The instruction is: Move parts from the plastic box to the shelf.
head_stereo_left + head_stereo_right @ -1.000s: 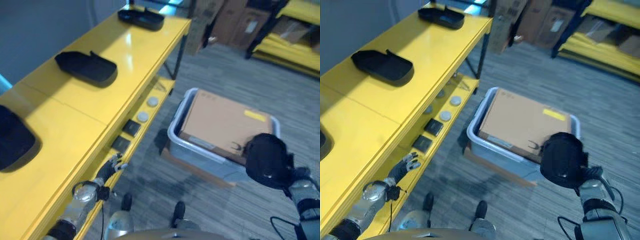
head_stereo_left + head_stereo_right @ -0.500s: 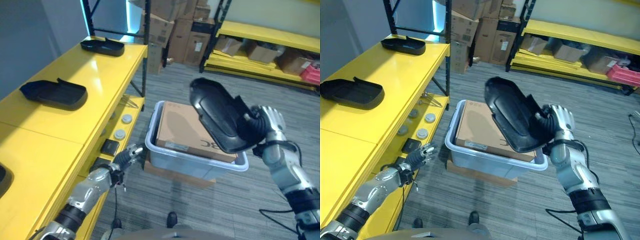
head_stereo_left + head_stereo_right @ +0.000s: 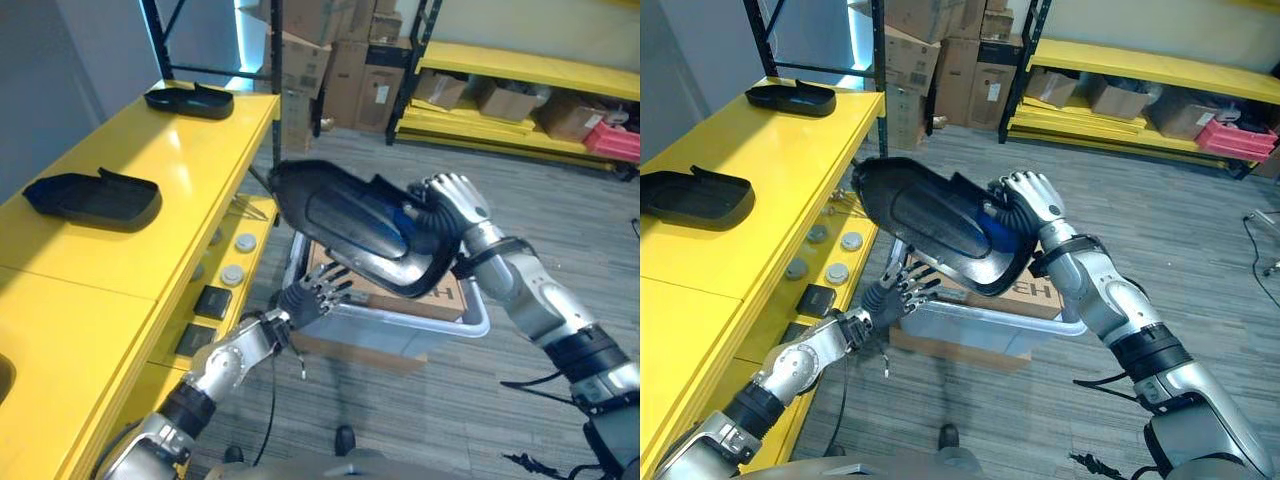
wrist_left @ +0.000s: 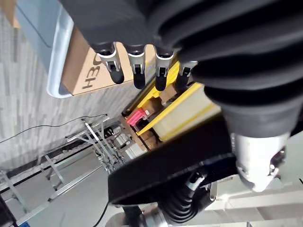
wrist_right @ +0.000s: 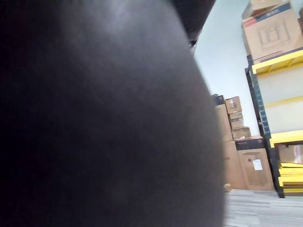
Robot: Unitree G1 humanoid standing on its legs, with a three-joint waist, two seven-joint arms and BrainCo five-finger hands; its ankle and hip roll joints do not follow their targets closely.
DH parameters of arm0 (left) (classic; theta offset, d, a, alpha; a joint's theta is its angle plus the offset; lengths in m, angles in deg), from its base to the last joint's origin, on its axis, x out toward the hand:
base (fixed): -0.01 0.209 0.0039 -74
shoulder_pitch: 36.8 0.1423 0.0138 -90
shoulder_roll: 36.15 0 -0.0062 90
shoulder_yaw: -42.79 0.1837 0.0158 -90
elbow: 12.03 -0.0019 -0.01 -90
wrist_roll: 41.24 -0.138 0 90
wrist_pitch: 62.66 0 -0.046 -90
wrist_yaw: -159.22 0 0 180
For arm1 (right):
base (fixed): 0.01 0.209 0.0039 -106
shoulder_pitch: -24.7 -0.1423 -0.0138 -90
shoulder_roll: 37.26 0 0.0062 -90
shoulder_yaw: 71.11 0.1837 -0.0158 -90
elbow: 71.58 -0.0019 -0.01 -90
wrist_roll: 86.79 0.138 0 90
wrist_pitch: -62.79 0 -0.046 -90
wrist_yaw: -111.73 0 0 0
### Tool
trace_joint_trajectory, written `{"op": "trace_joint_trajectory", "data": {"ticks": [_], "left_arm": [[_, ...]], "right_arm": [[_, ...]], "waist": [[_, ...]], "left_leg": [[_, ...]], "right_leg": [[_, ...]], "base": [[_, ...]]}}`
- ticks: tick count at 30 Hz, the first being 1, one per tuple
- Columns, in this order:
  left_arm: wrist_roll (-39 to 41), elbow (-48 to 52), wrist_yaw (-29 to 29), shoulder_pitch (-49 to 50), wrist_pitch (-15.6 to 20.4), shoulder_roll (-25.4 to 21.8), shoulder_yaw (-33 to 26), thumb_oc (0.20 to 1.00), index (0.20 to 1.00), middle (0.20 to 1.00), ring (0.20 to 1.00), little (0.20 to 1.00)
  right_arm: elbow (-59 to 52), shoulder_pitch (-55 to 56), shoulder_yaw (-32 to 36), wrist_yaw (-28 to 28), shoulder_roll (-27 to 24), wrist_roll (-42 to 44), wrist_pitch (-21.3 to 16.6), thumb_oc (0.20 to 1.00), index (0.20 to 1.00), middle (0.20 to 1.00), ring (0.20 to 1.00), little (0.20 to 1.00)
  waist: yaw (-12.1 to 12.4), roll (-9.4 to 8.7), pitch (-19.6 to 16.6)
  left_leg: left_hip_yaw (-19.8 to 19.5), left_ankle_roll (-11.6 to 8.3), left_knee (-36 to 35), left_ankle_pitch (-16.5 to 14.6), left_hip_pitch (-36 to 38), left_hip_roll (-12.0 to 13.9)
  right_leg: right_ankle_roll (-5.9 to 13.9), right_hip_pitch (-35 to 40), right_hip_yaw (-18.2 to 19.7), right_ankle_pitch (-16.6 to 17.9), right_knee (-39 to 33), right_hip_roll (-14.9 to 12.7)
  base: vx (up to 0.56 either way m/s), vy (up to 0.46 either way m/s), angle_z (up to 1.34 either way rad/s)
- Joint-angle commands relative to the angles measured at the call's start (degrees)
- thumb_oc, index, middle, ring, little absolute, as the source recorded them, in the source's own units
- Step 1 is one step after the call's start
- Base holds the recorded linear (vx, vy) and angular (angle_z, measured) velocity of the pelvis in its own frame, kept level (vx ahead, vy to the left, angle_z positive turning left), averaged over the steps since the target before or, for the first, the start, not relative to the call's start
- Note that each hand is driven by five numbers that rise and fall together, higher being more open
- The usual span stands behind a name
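While the right hand (image 3: 450,205) grips the big black part (image 3: 345,225) above the plastic box (image 3: 400,320), it looks stiff and bulky; the left hand (image 3: 315,292), fingers spread, waits underneath.

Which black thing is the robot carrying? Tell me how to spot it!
Find the long yellow shelf on the left, then the grey plastic box on the floor beside it. Above that box, the right hand grips a big black curved part in the air, with the left hand open underneath. The other black parts lie flat on the shelf; this one hangs tilted, off the shelf.
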Motion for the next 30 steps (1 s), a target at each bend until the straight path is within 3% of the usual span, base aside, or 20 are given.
{"op": "trace_joint_trajectory", "data": {"ticks": [1, 5, 9, 10, 11, 16, 17, 19, 23, 26, 27, 28, 30], "left_arm": [[6.72, -1.08, -0.99, -6.90, 6.33, 3.20, 3.17, 1.000, 1.000, 1.000, 1.000, 1.000], [5.48, -0.20, -3.22, -7.10, 10.68, 4.13, 2.82, 1.000, 1.000, 1.000, 1.000, 1.000], [5.93, 1.24, -7.28, -7.12, 11.29, 4.19, 2.65, 1.000, 1.000, 1.000, 1.000, 1.000], [7.16, 1.40, -10.82, -6.92, 11.12, 4.30, 2.25, 0.407, 0.407, 0.407, 0.407, 0.407], [7.71, 1.01, -12.65, -6.81, 11.54, 4.34, 1.90, 0.200, 0.200, 0.200, 0.200, 0.200], [6.06, -1.37, -16.26, -5.44, 12.63, 4.59, -0.88, 0.200, 0.200, 0.200, 0.200, 0.200], [3.29, -1.57, -17.46, -4.29, 13.00, 4.66, -2.60, 0.200, 0.200, 0.200, 0.200, 0.200], [2.65, -1.54, -17.68, -3.88, 13.16, 4.75, -3.07, 0.200, 0.200, 0.200, 0.200, 0.200], [2.14, -0.93, -18.48, -3.00, 15.94, 5.33, -3.71, 0.200, 0.200, 0.200, 0.200, 0.200], [0.00, 0.26, -20.91, -2.39, 20.84, 5.65, -4.42, 0.200, 0.200, 0.200, 0.200, 0.200], [0.00, 0.26, -20.91, -2.39, 20.84, 5.65, -4.42, 0.200, 0.200, 0.200, 0.200, 0.200], [-6.55, 2.45, -25.12, -1.79, 27.59, 5.77, -6.09, 0.200, 0.200, 0.200, 0.200, 0.200], [-8.73, 2.63, -25.27, -1.72, 30.91, 5.38, -6.50, 0.200, 0.200, 0.200, 0.200, 0.200]], "right_arm": [[0.61, -9.23, 0.13, 0.04, -0.06, 2.69, -3.53, 0.200, 0.200, 0.200, 0.200, 0.200], [0.12, -9.57, -2.90, 0.82, 2.52, 3.58, -5.22, 0.200, 0.200, 0.200, 0.200, 0.200], [-2.40, -8.32, -3.82, 0.02, 4.83, 5.55, -7.83, 0.200, 0.200, 0.200, 0.200, 0.200], [-3.75, -7.66, -3.74, 0.13, 5.84, 6.33, -8.92, 0.200, 0.200, 0.200, 0.200, 0.200], [-4.64, -7.27, -3.71, 0.60, 6.30, 6.99, -9.50, 0.200, 0.200, 0.200, 0.200, 0.200], [-10.38, -4.00, -2.61, 3.27, 8.03, 10.32, -11.13, 0.200, 0.200, 0.200, 0.200, 0.200], [-13.35, -0.55, -1.59, 6.50, 9.75, 12.10, -13.45, 0.200, 0.200, 0.200, 0.200, 0.200], [-14.37, 0.82, -1.48, 7.81, 10.58, 13.72, -14.24, 0.200, 0.200, 0.200, 0.200, 0.200], [-16.04, 4.10, -2.43, 10.93, 13.72, 17.57, -14.09, 0.200, 0.200, 0.200, 0.200, 0.200], [-15.95, 7.56, -3.46, 13.11, 16.79, 21.79, -12.56, 0.200, 0.200, 0.200, 0.200, 0.200], [-15.95, 7.56, -3.46, 13.11, 16.79, 21.79, -12.56, 0.200, 0.200, 0.200, 0.200, 0.200], [-14.75, 13.67, -5.79, 12.25, 21.64, 19.63, -13.36, 0.200, 0.200, 0.200, 0.200, 0.200], [-14.49, 14.97, -6.05, 11.85, 22.14, 18.62, -13.85, 0.200, 0.200, 0.200, 0.200, 0.200]], "waist": [[1.79, 2.42, 0.39], [2.80, 2.08, 0.36], [3.47, 1.92, 0.45], [3.64, 1.97, 0.55], [3.66, 1.96, 0.55], [3.76, 1.96, 0.53], [3.85, 2.07, 0.66], [3.94, 2.07, 0.78], [4.15, 2.02, 1.01], [4.11, 1.95, 1.13], [4.11, 1.95, 1.13], [4.09, 1.98, 1.75], [4.04, 1.95, 1.86]], "left_leg": [[0.53, 2.78, -0.13, -1.28, 1.43, -1.43], [-0.27, 2.78, -0.13, -1.39, 1.12, -1.71], [-1.08, 2.94, -0.13, -1.36, 0.85, -2.02], [-1.26, 3.03, -0.13, -1.37, 0.75, -2.12], [-1.31, 3.07, -0.13, -1.42, 0.74, -2.18], [-1.40, 3.16, -0.13, -1.52, 0.73, -2.35], [-1.50, 3.28, -0.13, -1.54, 0.66, -2.48], [-1.53, 3.38, -0.13, -1.56, 0.68, -2.53], [-1.61, 3.54, -0.13, -1.71, 0.70, -2.77], [-1.72, 3.75, -0.13, -1.77, 0.71, -3.03], [-1.72, 3.75, -0.13, -1.77, 0.71, -3.03], [-1.79, 4.40, -0.13, -1.68, 0.62, -3.52], [-1.76, 4.57, -0.13, -1.70, 0.56, -3.71]], "right_leg": [[0.26, 5.82, -3.66, -4.25, 1.01, 1.53], [0.29, 5.95, -4.26, -4.21, 0.77, 1.53], [0.26, 6.03, -4.71, -4.15, 0.70, 1.59], [0.28, 6.04, -4.79, -4.15, 0.69, 1.60], [0.30, 6.03, -4.80, -4.16, 0.67, 1.61], [0.32, 5.95, -4.80, -4.18, 0.59, 1.64], [0.37, 5.80, -4.74, -4.14, 0.55, 1.62], [0.42, 5.77, -4.78, -4.07, 0.56, 1.56], [0.54, 5.81, -4.90, -3.98, 0.52, 1.35], [0.60, 5.74, -4.76, -4.01, 0.73, 1.19], [0.60, 5.74, -4.76, -4.01, 0.73, 1.19], [0.66, 5.51, -4.40, -3.94, 1.40, 0.86], [0.80, 5.37, -4.26, -3.87, 1.59, 0.72]], "base": [[0.00, 0.000, 0.00], [0.00, 0.000, 0.00], [-0.01, 0.004, 0.07], [-0.01, 0.001, 0.13], [0.00, 0.004, 0.09], [0.00, 0.001, 0.01], [0.00, 0.000, 0.00], [0.00, 0.000, 0.00], [0.02, 0.024, -0.02], [0.03, 0.042, -0.01], [0.03, 0.126, -0.02], [0.02, 0.143, -0.02], [0.01, 0.112, -0.02]]}}
